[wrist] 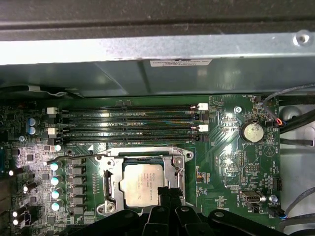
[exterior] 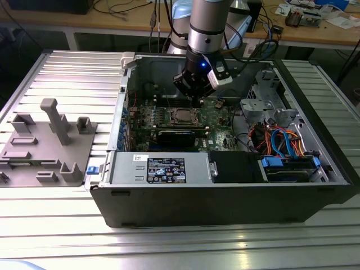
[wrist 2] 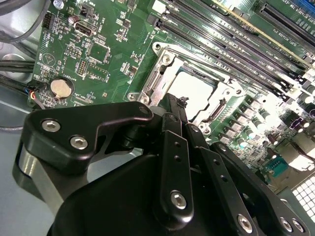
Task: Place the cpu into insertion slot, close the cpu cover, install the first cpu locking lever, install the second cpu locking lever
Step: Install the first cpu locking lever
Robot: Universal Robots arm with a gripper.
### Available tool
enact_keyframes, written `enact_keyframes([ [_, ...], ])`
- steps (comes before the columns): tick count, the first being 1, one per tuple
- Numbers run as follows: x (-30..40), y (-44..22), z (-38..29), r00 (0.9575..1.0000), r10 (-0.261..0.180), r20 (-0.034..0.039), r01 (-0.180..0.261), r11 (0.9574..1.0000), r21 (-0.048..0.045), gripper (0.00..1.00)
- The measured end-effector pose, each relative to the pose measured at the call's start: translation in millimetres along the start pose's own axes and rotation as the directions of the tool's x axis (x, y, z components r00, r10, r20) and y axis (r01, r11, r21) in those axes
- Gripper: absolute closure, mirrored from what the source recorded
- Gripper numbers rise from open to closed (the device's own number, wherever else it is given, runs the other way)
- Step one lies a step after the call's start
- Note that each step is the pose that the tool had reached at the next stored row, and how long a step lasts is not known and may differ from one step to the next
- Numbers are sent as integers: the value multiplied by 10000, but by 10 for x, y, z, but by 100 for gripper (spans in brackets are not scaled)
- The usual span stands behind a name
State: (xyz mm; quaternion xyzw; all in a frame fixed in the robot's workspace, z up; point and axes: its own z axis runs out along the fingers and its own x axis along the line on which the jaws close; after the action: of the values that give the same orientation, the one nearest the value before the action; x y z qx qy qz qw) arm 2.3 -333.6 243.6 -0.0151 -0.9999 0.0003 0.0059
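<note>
The cpu [wrist: 142, 183] [wrist 2: 196, 89], a square chip with a dull silver top, lies flat in the insertion slot on the green board; the slot's contact field is hidden under it. The cpu cover [wrist: 109, 160] [wrist 2: 162, 61], a silvery frame with a square window, lies down around the chip. Thin metal bars run along two sides of the frame [wrist: 106, 183]. My gripper [wrist 2: 176, 101] [wrist: 165, 191] hovers just over one edge of the chip, its black fingers together with nothing visible between them. In the exterior view the gripper [exterior: 196, 100] hangs inside the open computer case, just behind the socket [exterior: 183, 115].
Long memory slots [wrist: 128, 123] run beside the socket, and a coin cell [wrist: 253, 132] sits on the board. A black card [exterior: 177, 135], a power supply [exterior: 163, 167] and a drive cage with cables [exterior: 275, 129] crowd the case. A grey fixture [exterior: 48, 146] stands on the table at the exterior view's left.
</note>
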Motion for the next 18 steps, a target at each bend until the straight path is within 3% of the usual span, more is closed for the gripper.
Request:
enact_keyframes([
  [18, 0, 0, 0, 9999, -144, 0, 144, 9999, 1, 89],
])
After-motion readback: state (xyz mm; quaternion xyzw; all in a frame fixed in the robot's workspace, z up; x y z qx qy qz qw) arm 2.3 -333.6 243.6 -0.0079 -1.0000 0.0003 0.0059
